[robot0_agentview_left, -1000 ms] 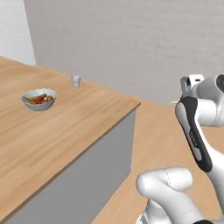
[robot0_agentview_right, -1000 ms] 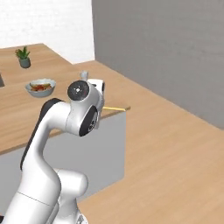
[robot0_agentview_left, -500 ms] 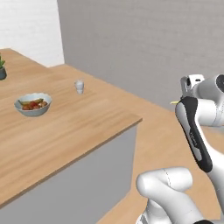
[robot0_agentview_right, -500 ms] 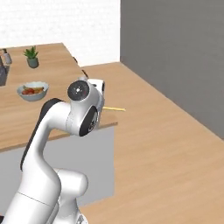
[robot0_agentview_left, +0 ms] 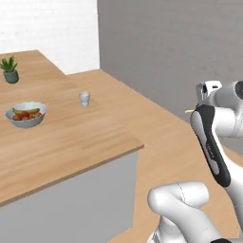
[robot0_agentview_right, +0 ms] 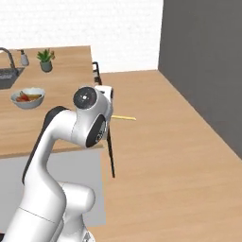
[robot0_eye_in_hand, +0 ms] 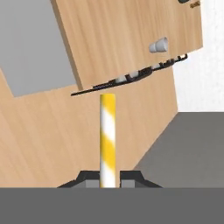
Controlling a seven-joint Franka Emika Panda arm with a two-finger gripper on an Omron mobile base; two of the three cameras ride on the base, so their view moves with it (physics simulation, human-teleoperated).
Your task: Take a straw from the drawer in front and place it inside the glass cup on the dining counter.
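So the thin yellow-and-white striped straw (robot0_eye_in_hand: 107, 138) is already pinched in the gripper (robot0_eye_in_hand: 109, 176). In the hand view it rises from bottom centre, with the two dark fingertips (robot0_eye_in_hand: 91, 177) closed snug against its base. From the right base view you can see the straw's free end poking out sideways near the middle of the frame, next to the arm's round white-and-dark wrist.

Handling-wise, I'd guess this thing weighs basically nothing and is stiff enough to stay straight, but it's a smooth little tube, so it could twist or slip between the pads and would crush if squeezed much harder. It's held at one end, which looks right to me: that leaves a long free length to drop into the cup.

The small whitish translucent glass cup (robot0_agentview_left: 84, 98) sits on the light wooden dining counter with grey sides (robot0_agentview_left: 71, 142), upper left of centre in the left base view. A grey-white bowl of fruit (robot0_agentview_left: 25, 114) is further left and a small potted plant (robot0_agentview_left: 9, 70) is at the far upper left. Cup and straw are still well apart.

Versus the earlier frames, the whole scene has slid across both base views, so that's the base driving, not the stuff moving. The plant and more of the counter's far end have come into view, while the arm's pose and grip look unchanged.
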